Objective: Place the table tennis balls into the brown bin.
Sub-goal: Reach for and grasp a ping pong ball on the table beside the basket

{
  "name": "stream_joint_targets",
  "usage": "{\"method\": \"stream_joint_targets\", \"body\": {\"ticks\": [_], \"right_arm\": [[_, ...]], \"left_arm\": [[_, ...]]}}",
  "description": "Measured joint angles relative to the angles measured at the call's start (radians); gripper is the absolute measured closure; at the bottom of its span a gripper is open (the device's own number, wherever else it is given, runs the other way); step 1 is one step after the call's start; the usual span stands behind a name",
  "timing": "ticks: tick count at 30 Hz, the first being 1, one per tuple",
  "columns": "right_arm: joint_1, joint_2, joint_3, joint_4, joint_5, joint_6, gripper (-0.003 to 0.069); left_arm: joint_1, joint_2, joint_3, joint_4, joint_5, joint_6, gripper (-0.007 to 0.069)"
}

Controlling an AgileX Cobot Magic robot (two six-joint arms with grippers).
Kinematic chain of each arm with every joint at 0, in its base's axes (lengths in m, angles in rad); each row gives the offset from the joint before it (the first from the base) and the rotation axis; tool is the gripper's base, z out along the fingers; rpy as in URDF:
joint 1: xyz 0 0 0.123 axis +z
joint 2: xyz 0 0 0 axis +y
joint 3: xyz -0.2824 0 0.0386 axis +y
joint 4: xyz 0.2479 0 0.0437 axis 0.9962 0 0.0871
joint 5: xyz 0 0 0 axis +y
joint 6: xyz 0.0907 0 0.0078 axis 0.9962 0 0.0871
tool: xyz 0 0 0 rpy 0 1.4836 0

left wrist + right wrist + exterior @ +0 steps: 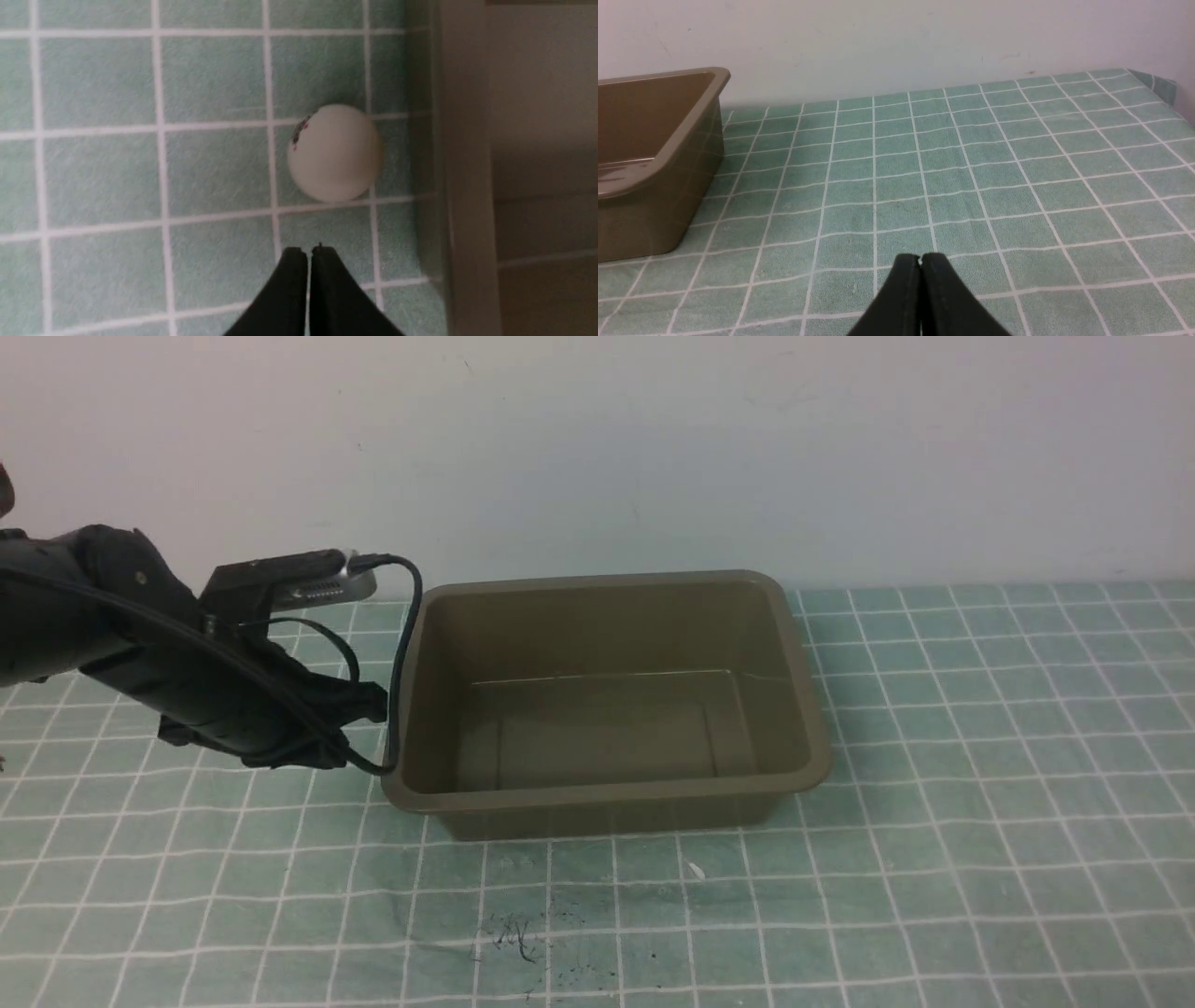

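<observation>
The olive-brown bin (607,793) stands at the middle of the checked cloth, and nothing shows inside it. My left arm hangs over the cloth just left of the bin and hides the ball in the front view. In the left wrist view a white table tennis ball (334,153) with a small dark mark lies on the cloth, close beside the bin's rim (462,163). My left gripper (309,252) is shut and empty, above the cloth, with the ball a short way ahead of its tips. My right gripper (920,259) is shut and empty over bare cloth, right of the bin (658,163).
A green checked cloth (980,756) covers the table up to a pale wall (653,448). The left arm's black cable (403,644) loops down against the bin's left rim. Dark smudges (518,933) mark the cloth in front of the bin. The table's far right corner (1157,84) shows in the right wrist view.
</observation>
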Motion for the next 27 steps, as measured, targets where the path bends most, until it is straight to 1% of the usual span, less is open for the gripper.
{"method": "stream_joint_targets", "body": {"ticks": [2, 4, 5, 7, 9, 11, 12, 14, 17, 19, 25, 27], "right_arm": [[0.000, 0.000, 0.000, 0.000, 0.000, 0.000, 0.0669], [0.000, 0.000, 0.000, 0.000, 0.000, 0.000, 0.0669], [0.000, 0.000, 0.000, 0.000, 0.000, 0.000, 0.0669], [0.000, 0.000, 0.000, 0.000, 0.000, 0.000, 0.0669], [0.000, 0.000, 0.000, 0.000, 0.000, 0.000, 0.0669], [0.000, 0.000, 0.000, 0.000, 0.000, 0.000, 0.0669], [0.000, 0.000, 0.000, 0.000, 0.000, 0.000, 0.0669], [0.000, 0.000, 0.000, 0.000, 0.000, 0.000, 0.0669], [0.000, 0.000, 0.000, 0.000, 0.000, 0.000, 0.0669], [0.000, 0.000, 0.000, 0.000, 0.000, 0.000, 0.0669], [0.000, 0.000, 0.000, 0.000, 0.000, 0.000, 0.0669], [0.000, 0.000, 0.000, 0.000, 0.000, 0.000, 0.0669]], "left_arm": [[0.000, 0.026, -0.020, -0.044, -0.002, 0.060, 0.0609], [0.000, 0.053, -0.039, -0.090, -0.005, 0.111, 0.0569], [0.000, 0.068, -0.049, -0.127, -0.011, 0.147, 0.0527], [0.000, 0.090, -0.061, -0.160, -0.021, 0.189, 0.0460], [0.000, 0.118, -0.074, -0.184, -0.024, 0.210, 0.0362], [0.000, 0.136, -0.078, -0.189, -0.031, 0.216, 0.0300], [0.000, 0.138, -0.079, -0.190, -0.032, 0.217, 0.0292], [0.000, 0.162, -0.083, -0.193, -0.064, 0.223, 0.0183], [0.000, 0.175, -0.084, -0.197, -0.088, 0.225, 0.0127], [0.000, 0.186, -0.088, -0.199, -0.102, 0.232, 0.0110], [0.000, 0.237, -0.096, -0.203, -0.107, 0.246, 0.0103], [0.000, 0.243, -0.097, -0.209, -0.107, 0.250, 0.0115]]}}
